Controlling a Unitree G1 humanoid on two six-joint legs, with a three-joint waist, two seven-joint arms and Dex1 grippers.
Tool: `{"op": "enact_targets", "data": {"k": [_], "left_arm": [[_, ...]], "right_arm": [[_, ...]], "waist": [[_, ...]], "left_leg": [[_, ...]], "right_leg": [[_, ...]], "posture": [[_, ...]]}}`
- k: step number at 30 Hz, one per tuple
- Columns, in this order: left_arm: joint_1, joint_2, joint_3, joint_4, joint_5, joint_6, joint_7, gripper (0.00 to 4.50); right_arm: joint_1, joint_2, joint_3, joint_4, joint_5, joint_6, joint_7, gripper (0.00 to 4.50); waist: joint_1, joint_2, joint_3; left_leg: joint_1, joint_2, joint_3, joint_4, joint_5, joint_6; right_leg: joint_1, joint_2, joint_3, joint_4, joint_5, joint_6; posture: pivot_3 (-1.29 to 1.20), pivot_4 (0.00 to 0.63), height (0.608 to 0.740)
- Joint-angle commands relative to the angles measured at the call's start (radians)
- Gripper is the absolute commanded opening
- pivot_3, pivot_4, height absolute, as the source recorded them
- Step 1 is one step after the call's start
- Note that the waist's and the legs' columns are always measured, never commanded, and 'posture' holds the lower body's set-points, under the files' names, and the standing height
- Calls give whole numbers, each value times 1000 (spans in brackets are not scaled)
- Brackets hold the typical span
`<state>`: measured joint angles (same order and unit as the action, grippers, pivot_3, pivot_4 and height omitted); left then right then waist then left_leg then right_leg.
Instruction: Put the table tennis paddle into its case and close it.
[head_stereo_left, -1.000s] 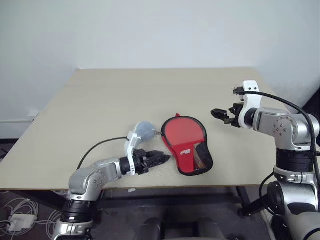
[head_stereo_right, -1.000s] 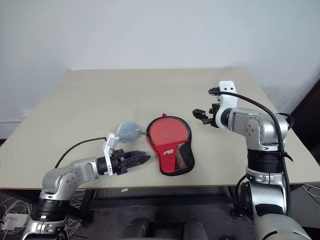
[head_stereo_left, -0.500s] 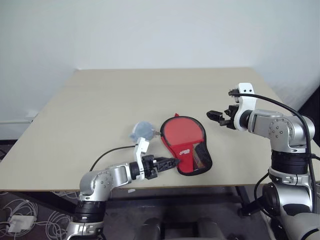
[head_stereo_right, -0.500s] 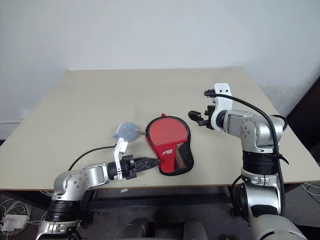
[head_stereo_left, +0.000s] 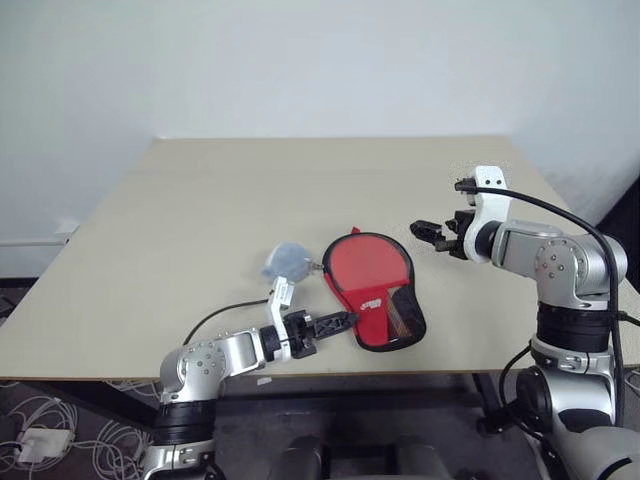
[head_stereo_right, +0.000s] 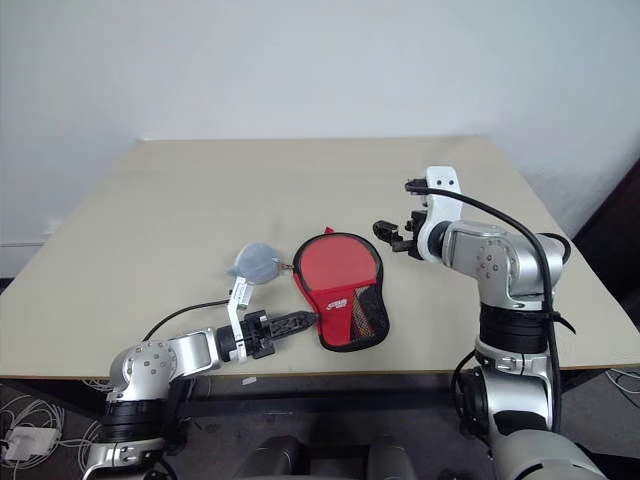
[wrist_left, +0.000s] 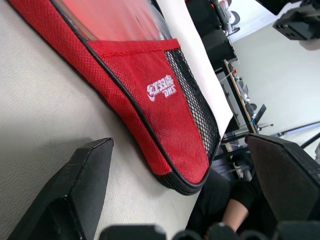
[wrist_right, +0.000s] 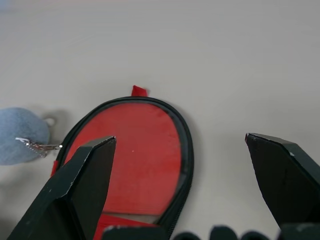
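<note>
Case (head_stereo_left: 375, 303) lies flat near the table's (head_stereo_left: 200, 200) front edge, red paddle (wrist_right: 140, 155) visible through its clear window, grey-blue lump (head_stereo_left: 289, 262) chained just beside its rounded end. Since a second ago the left gripper (head_stereo_left: 345, 320) has slid in to the case's near edge and spread its fingers fully, holding nothing. Right gripper (head_stereo_left: 425, 229) hovers off the case's right side, wide open and empty; likely the closing step is next.

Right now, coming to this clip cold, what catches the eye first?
The red case lies closed near the table's front edge, the paddle's red blade showing through its clear window. A grey-blue lump on a small chain sits at its left. The open left gripper points at the case's front left edge; the open right gripper hovers at its right.
</note>
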<state>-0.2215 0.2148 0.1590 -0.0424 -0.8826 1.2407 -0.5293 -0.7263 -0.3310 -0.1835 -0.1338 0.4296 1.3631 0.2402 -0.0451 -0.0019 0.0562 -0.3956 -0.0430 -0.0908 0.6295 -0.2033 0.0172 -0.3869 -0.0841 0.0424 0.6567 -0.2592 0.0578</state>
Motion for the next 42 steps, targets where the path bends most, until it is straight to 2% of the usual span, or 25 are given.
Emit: {"op": "enact_targets", "data": {"k": [1,10,15,30,42], "left_arm": [[-29,-34,0,46,-10,44,43,4482],[-137,-78,50,122,0,160,133,4482],[-183,-87,33,173,18,220,146,4482],[-268,-181,57,292,63,209,170,4482],[-259,-195,28,296,94,222,169,4482]], "right_arm": [[-4,15,-20,-50,7,3,-15,4500],[-5,39,-23,-60,6,13,-27,4500],[-10,48,-22,-55,7,10,-32,4500],[-11,85,-11,-55,6,5,-43,4500],[-16,87,1,-48,4,-4,-42,4500]], "waist": [[2,0,0],[24,0,0],[24,0,0],[38,0,0],[47,0,-1]], "left_leg": [[0,0,0,0,0,0],[0,-2,1,2,0,0],[0,-2,1,1,0,0],[0,-3,0,1,0,0],[0,-3,1,1,0,0]], "right_leg": [[0,0,0,0,0,0],[1,0,-1,-1,0,1],[1,0,-2,-1,0,1],[1,-2,-2,-2,0,1],[2,-2,-3,-3,0,1]], "posture": [[0,0,734],[0,0,734],[0,0,734],[0,0,734],[0,0,734]]}}
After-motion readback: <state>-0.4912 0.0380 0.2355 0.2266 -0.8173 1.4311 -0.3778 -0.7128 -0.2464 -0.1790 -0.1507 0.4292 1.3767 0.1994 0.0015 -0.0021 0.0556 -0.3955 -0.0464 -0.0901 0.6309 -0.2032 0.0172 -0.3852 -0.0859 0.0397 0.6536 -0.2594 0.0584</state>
